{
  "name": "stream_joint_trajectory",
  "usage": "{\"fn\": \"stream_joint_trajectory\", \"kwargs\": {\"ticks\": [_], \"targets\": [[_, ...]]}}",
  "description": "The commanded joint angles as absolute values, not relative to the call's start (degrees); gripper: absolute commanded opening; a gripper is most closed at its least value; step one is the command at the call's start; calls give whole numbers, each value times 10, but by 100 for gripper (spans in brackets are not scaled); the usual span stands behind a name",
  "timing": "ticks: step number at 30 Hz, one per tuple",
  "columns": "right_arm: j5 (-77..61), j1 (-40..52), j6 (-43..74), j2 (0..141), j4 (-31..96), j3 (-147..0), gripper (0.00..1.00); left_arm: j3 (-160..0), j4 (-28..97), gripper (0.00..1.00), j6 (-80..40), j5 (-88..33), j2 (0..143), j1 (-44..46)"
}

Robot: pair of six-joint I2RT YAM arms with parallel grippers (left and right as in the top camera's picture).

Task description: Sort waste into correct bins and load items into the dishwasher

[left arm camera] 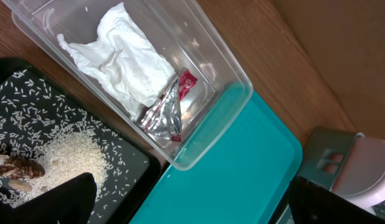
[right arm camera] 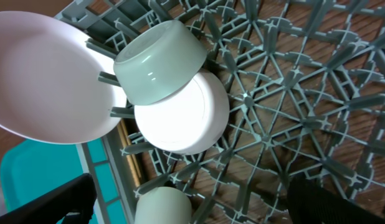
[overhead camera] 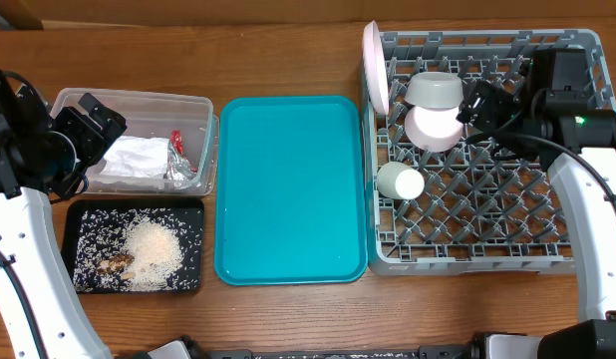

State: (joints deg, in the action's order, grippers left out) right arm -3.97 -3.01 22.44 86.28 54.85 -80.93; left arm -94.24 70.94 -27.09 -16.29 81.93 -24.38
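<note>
The napkin (left arm camera: 124, 62) and wrapper (left arm camera: 167, 109) lie in the tub (overhead camera: 203, 150). Rice (overhead camera: 154, 249) and brown scraps (overhead camera: 117, 264) lie in the black tray (overhead camera: 79, 214) beside it. In the rack (overhead camera: 467, 249), the plate (overhead camera: 375, 65) stands on edge at the left wall. Near it the grey bowl (overhead camera: 435, 88) is tilted against the white bowl (overhead camera: 435, 128), with the cup (overhead camera: 400, 181) on its side. The left gripper (overhead camera: 94, 120) hovers over the tub and the right gripper (overhead camera: 482, 105) is by the bowls. Both are spread wide and empty.

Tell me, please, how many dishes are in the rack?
4: plate upright at the rack's left wall, grey bowl beside it, pinkish-white bowl below, cup lower left. None seem hidden.
</note>
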Motion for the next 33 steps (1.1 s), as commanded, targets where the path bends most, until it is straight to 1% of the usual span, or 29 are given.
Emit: {"fn": "stream_joint_trajectory", "kwargs": {"ticks": [1, 17, 26, 30, 33], "targets": [[-24, -32, 221, 859, 546, -812, 100, -953, 709, 100, -277, -161, 816, -244], [-25, -32, 221, 842, 546, -811, 100, -953, 709, 100, -277, -161, 816, -244], [-24, -27, 221, 716, 546, -811, 100, -953, 709, 100, -277, -161, 816, -244], [-24, -4, 220, 635, 548, -811, 100, -953, 709, 100, -277, -161, 816, -244], [7, 24, 220, 568, 546, -809, 100, -953, 709, 100, -277, -161, 816, -244]]}}
